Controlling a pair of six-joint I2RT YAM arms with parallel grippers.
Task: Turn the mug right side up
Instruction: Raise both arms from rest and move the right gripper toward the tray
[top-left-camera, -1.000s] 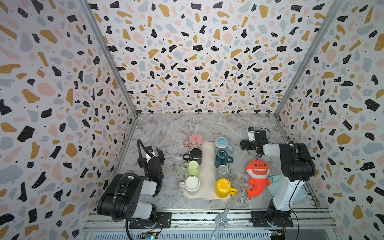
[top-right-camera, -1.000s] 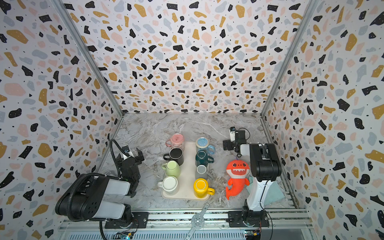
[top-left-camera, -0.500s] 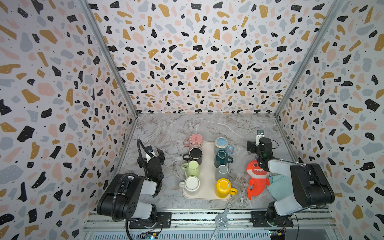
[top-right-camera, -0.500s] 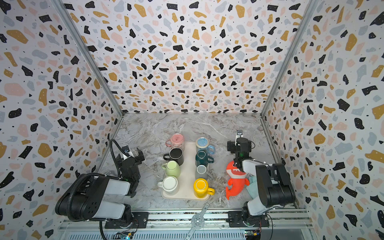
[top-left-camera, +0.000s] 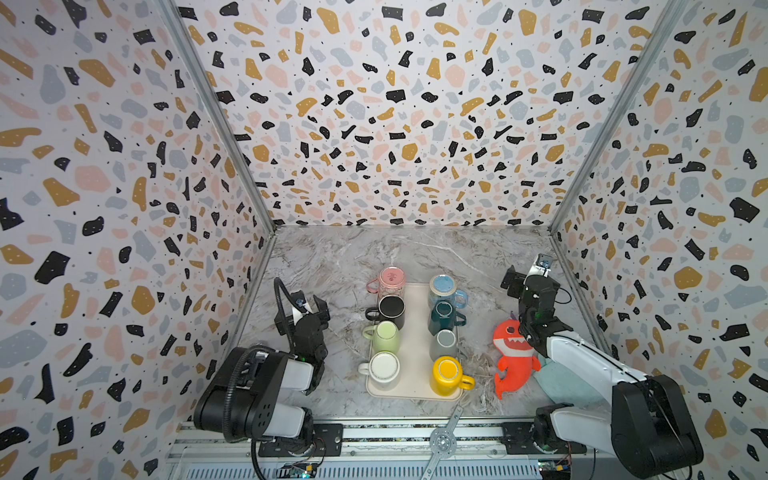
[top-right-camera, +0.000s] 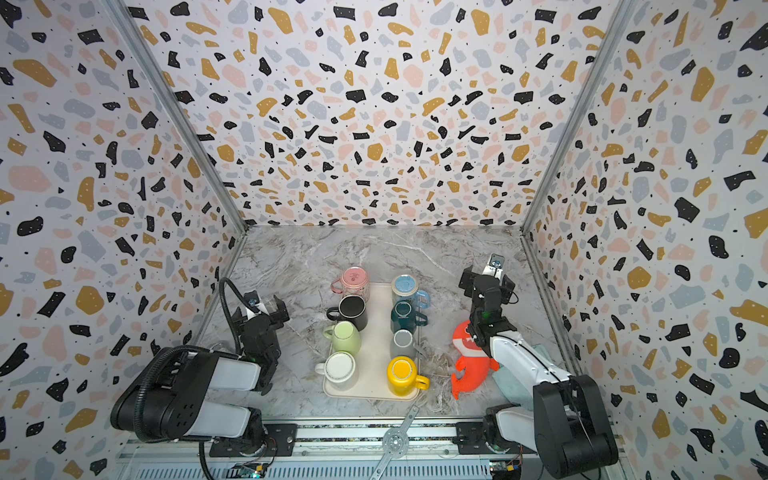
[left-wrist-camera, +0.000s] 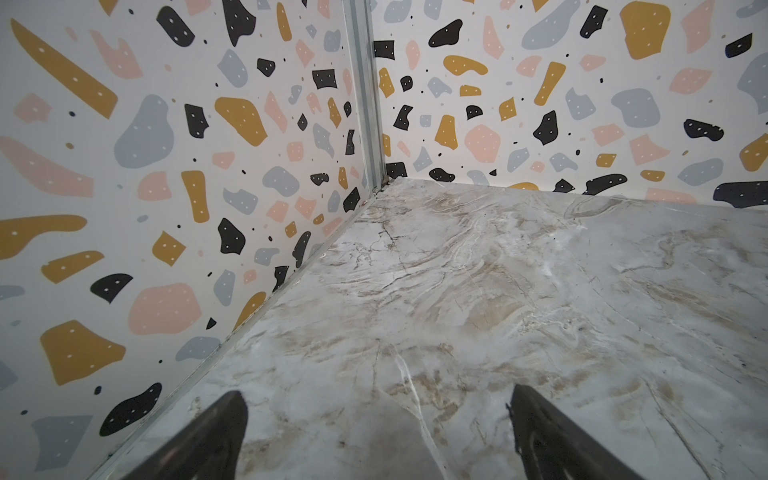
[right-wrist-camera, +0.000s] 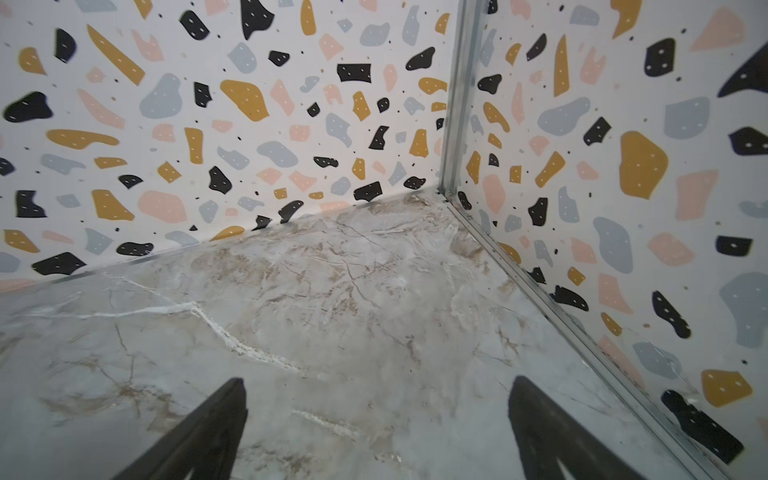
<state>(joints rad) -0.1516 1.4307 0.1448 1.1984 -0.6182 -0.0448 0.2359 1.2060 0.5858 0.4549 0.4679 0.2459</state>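
Left arm (top-left-camera: 266, 374) sits folded low at the lower left in both top views. Its left gripper (left-wrist-camera: 376, 401) points up-frame, jaws spread wide, nothing between them. Right arm (top-left-camera: 582, 361) stretches from the lower right corner up the right side. The right gripper (right-wrist-camera: 376, 384) gapes too, empty, its dark fingertips (right-wrist-camera: 232, 395) well apart.

Tabletop (left-wrist-camera: 498, 291) looks like marble, smooth with a soft sheen. Walls (left-wrist-camera: 166, 166) are a flat matt terrazzo print, and the corner post (left-wrist-camera: 365, 104) is bare brushed metal. The mugs (top-left-camera: 446, 374) read as smooth glazed ceramic with a bit of shine, on a matt cream tray (top-left-camera: 415, 332) that looks plastic. The orange shark (top-left-camera: 513, 357) is fuzzy plush, and the teal cloth (top-left-camera: 573, 392) next to it is soft fabric. Front rail (top-left-camera: 374, 436) is plain metal.
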